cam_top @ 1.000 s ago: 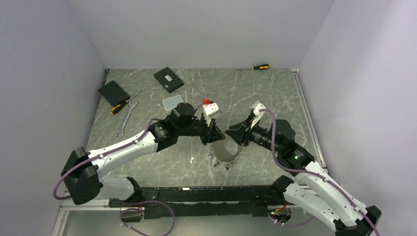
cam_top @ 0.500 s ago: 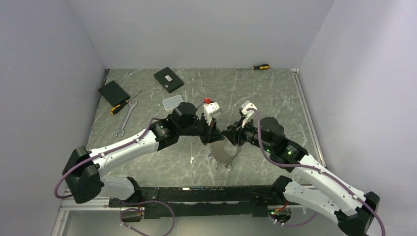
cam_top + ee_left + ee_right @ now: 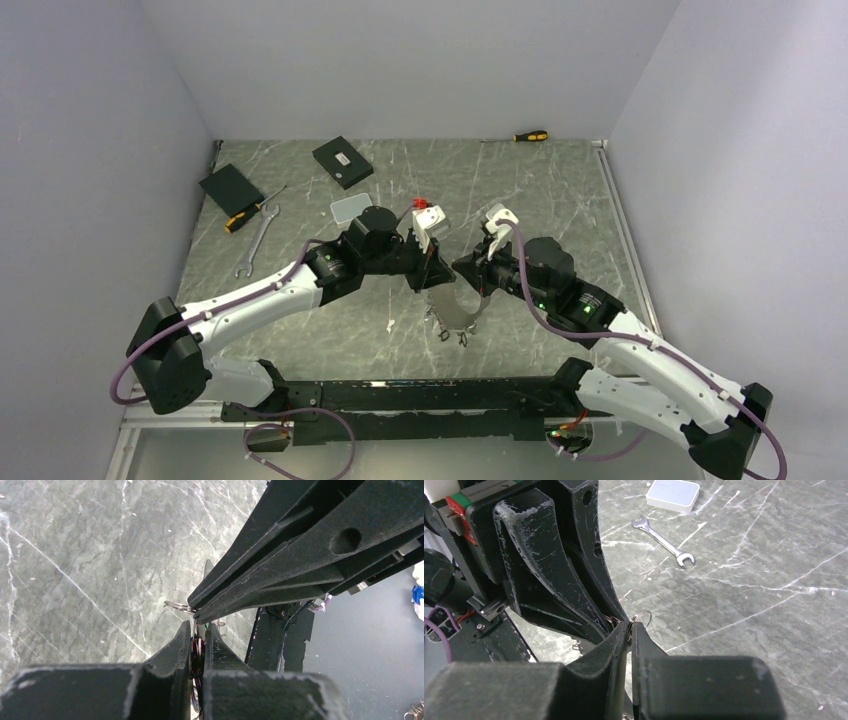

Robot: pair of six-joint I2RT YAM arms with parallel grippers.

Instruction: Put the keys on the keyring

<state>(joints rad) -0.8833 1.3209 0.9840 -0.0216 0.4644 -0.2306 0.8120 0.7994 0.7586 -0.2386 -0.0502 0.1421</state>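
My two grippers meet tip to tip above the table's middle. My left gripper [image 3: 437, 278] [image 3: 198, 630] is shut on thin metal rings of the keyring [image 3: 458, 308], which hangs below both grippers. Several small wire rings [image 3: 446, 333] dangle at its bottom. My right gripper [image 3: 462, 270] [image 3: 630, 627] is shut on a small silver split ring [image 3: 643, 615], pressed against the left fingertips. That ring also shows in the left wrist view [image 3: 176, 605]. No key on it shows. One tiny white mark shows on the table left of the keyring.
A silver wrench [image 3: 256, 240] [image 3: 664, 542] and a yellow-black screwdriver [image 3: 246, 215] lie at the left. A white box [image 3: 350, 208] [image 3: 673, 495], two black boxes [image 3: 230, 187] [image 3: 342, 161] and a second screwdriver [image 3: 530, 135] lie further back.
My right gripper has closed beside my left gripper's tips. The left arm has hardly moved, and the keyring still hangs below.
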